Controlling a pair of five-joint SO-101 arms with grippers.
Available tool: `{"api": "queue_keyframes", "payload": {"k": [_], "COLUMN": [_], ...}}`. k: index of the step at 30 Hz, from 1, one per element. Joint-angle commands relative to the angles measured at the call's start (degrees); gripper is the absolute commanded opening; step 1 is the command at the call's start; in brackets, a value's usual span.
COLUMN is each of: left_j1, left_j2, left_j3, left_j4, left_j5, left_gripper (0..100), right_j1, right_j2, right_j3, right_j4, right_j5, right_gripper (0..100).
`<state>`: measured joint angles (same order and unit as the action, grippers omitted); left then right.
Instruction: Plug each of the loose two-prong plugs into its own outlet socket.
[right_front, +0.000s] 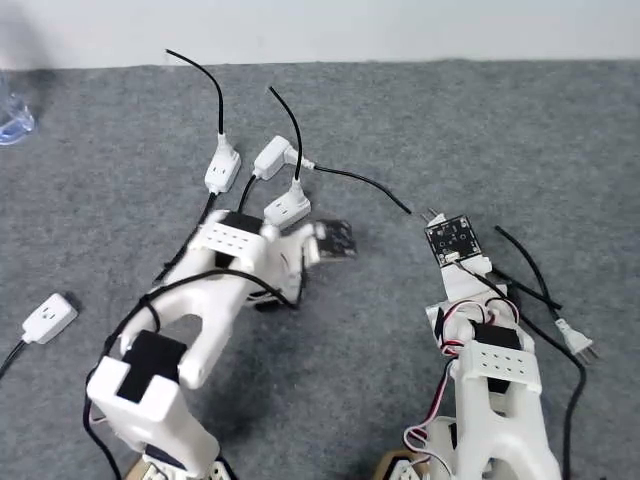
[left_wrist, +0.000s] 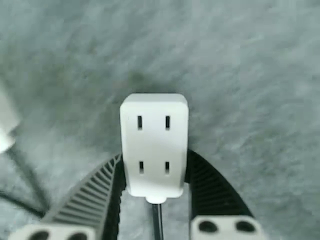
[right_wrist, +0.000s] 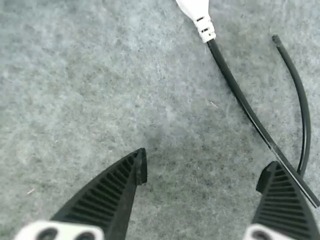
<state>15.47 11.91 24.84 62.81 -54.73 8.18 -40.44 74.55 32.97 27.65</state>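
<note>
At four o'clock on the grey carpet (right_front: 400, 120), a loose plug (right_front: 577, 343) is seen. The right gripper (right_wrist: 207, 160) is held above the carpet with fingers spread wide, and a black cable (right_wrist: 240, 100) is seen passing one finger. Near centre, an outlet socket (left_wrist: 154, 145) is pinched by the left gripper (left_wrist: 155, 157). Farther off, at ten o'clock, another socket (right_front: 222, 167) is seen lying.
</note>
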Motion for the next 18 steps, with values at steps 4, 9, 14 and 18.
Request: {"api": "queue_keyframes", "payload": {"k": [4, 9, 14, 18], "left_j1": [9.58, 14.24, 15.74, 15.74], "left_j2": [-9.58, -10.90, -9.05, -9.14], "left_j3": [-0.75, 4.00, 9.19, 9.89], "left_j4": [4.40, 2.99, -5.10, -5.89], "left_j5": [4.31, 5.19, 10.11, 10.46], "left_gripper": [1, 1, 1, 1], "right_j1": [-0.13, -0.04, 0.66, 1.71], "right_j2": [-1.27, -1.36, -1.36, -1.36], "right_j3": [-0.79, -0.79, -0.79, -1.05], "right_j4": [-0.48, -0.48, -0.40, -0.48], "right_j5": [0.53, 0.53, 0.44, 0.35], "right_gripper": [35.0, 35.0, 35.0, 35.0]}}
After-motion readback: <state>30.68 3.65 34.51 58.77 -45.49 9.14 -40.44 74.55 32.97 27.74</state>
